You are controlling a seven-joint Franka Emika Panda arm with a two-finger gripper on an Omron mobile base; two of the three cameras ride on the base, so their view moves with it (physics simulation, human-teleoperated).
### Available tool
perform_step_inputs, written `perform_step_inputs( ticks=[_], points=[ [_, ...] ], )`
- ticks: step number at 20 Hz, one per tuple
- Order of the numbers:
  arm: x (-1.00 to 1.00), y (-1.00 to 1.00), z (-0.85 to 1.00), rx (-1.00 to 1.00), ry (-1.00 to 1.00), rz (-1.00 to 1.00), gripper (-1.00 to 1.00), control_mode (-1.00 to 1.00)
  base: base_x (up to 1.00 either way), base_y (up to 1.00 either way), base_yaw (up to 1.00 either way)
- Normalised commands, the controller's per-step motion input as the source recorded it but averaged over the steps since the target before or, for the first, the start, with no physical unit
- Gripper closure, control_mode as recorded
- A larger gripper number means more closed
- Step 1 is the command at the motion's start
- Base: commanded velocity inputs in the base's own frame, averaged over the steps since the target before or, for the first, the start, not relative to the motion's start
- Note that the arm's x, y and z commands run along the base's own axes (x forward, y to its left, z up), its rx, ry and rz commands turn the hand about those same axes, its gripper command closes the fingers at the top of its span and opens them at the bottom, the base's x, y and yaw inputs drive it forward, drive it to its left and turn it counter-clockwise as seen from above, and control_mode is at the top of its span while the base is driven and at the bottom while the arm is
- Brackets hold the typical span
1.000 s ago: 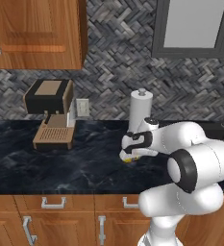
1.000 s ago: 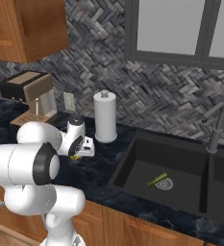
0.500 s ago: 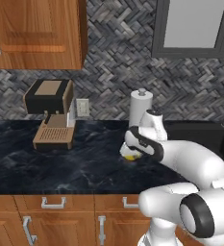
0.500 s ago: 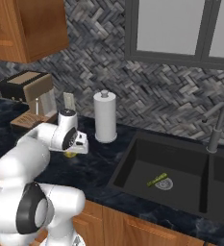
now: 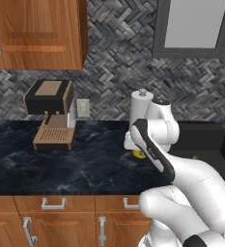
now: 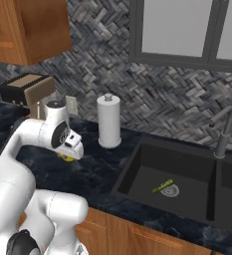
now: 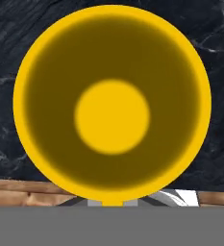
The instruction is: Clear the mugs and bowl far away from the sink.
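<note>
Glossy black marble counter [image 5: 85,164]; end effector [image 7: 112,204] clenched on round yellow mug [image 7: 112,103].

Matt yellow mug [image 7: 112,103]; glossy black marble counter [image 5: 80,166].

Even, soft, shadowless rendered light

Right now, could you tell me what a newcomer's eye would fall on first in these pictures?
The yellow mug, seen straight down its mouth in the hand view, over dark counter. Next, the white arm bent low over that mug, left of the black sink. The white towel roll stands behind, against the wall.
</note>
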Motion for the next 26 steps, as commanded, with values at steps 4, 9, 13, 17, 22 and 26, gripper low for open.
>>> perform_step_inputs(
  ticks=[4, 9, 13, 17, 22, 26],
  points=[
    [-0.70, -0.19, 0.81, 0.04, 0.20, -0.12, 1.00, -1.00, 0.00, 0.00, 0.00],
    [-0.92, -0.18, 0.84, 0.06, 0.14, 0.00, 1.00, -1.00, 0.00, 0.00, 0.00],
    [-0.69, -0.09, 0.61, -0.01, 0.01, 0.05, 1.00, -1.00, 0.00, 0.00, 0.00],
    [-0.40, 0.00, 0.32, -0.19, -0.26, 0.10, 1.00, -1.00, 0.00, 0.00, 0.00],
    [-0.22, -0.01, 0.27, -0.06, -0.12, 0.08, 1.00, 1.00, 0.00, 0.00, -0.01],
    [0.00, 0.00, 0.00, 0.00, 0.00, 0.00, 1.00, 1.00, 0.00, -0.49, -0.40]
  ],
)
